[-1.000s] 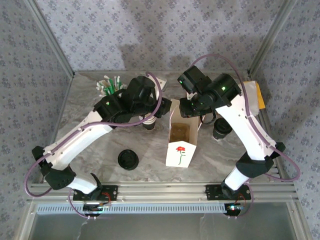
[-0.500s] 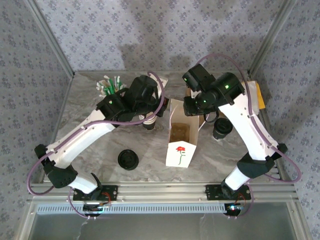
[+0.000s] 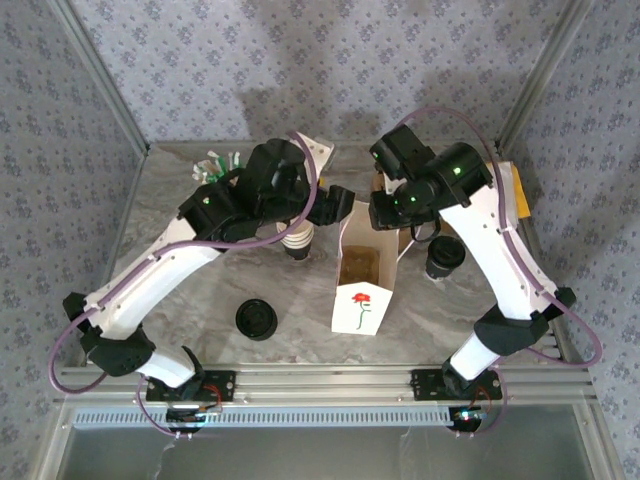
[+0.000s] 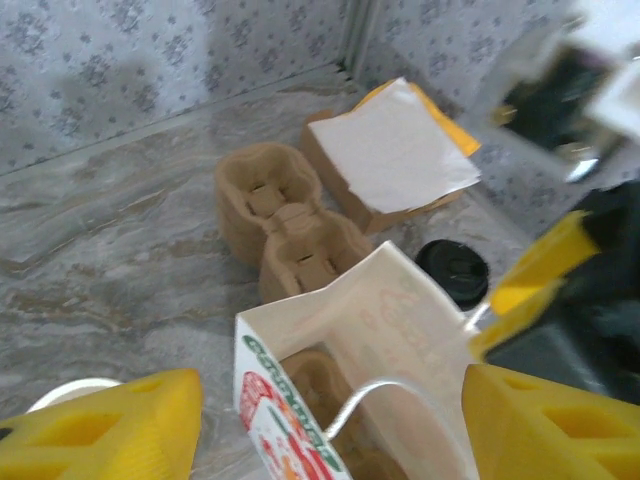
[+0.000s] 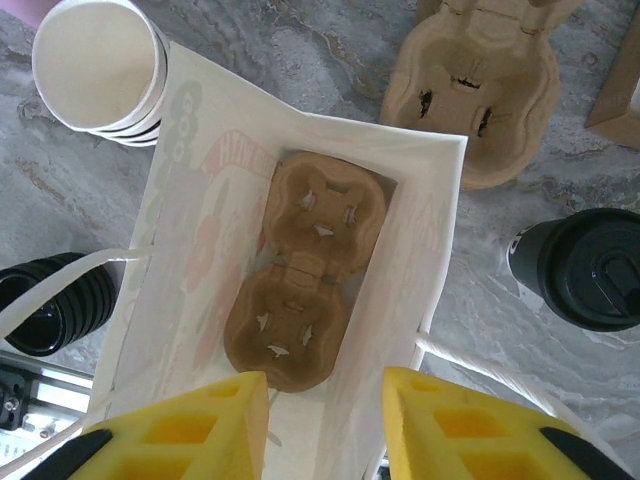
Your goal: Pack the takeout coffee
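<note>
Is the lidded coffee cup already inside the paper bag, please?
No, the lidded coffee cup stands on the table beside the paper bag, which holds a cardboard cup carrier.

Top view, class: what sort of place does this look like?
Likely a mock café takeout counter: a bag holding a cup carrier, a lidded coffee, stacked cups.

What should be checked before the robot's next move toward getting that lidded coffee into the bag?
1. Paper bag mouth open: ok.
2. Cup carrier lying flat at the bag's bottom, pockets empty: ok.
3. Takeout coffee upright, lid on, standing beside the bag: ok.
4. Coffee held: not ok. The left gripper and right gripper are both open at the bag's rim.
5. Bag handle out of the opening: cannot tell.
</note>
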Controlling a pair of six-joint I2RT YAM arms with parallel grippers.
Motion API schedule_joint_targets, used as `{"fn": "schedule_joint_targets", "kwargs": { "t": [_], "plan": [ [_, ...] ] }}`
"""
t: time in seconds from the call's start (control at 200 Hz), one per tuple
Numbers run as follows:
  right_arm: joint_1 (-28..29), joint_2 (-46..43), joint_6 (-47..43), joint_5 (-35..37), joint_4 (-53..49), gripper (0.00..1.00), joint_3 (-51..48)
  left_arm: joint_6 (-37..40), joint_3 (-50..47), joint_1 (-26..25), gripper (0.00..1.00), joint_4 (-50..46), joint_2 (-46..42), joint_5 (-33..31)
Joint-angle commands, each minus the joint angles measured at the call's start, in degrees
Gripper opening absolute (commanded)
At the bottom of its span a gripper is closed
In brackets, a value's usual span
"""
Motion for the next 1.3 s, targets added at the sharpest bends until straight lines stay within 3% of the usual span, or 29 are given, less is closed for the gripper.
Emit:
{"fn": "schedule_joint_targets", "kwargs": {
  "t": [0.0,0.12,0.27,0.55,0.835,1.294],
  "plan": [
    [-0.77,-0.73,-1.54,-0.72,-2.17,0.37,0.24,1.47,1.79,-1.28,0.73,-2.97,-0.31,3.38],
    [-1.09,-1.61,-2.05,-0.70,-1.11,0.37,-1.28,1.57,2.29,-1.57,0.71,-5.69,1.96,3.94],
    [-1.74,-3.44,-2.67,-1.21,1.07,0.37,-4.34,1.61,7.67,-1.57,0.61,-11.57,7.76,4.08],
    [-3.39,-4.71,-4.14,-0.61,3.05,0.37,-7.77,0.44,17.55,-1.49,0.00,-21.49,13.23,-1.69],
    [-4.84,-3.33,-4.51,0.70,4.24,0.37,-8.33,-1.24,19.81,-0.82,0.00,-25.80,12.72,-9.42],
    [-5.59,2.04,-4.69,-0.14,0.23,0.40,4.81,-11.71,9.24,2.16,0.00,-14.67,7.79,-3.57]
  ]
}}
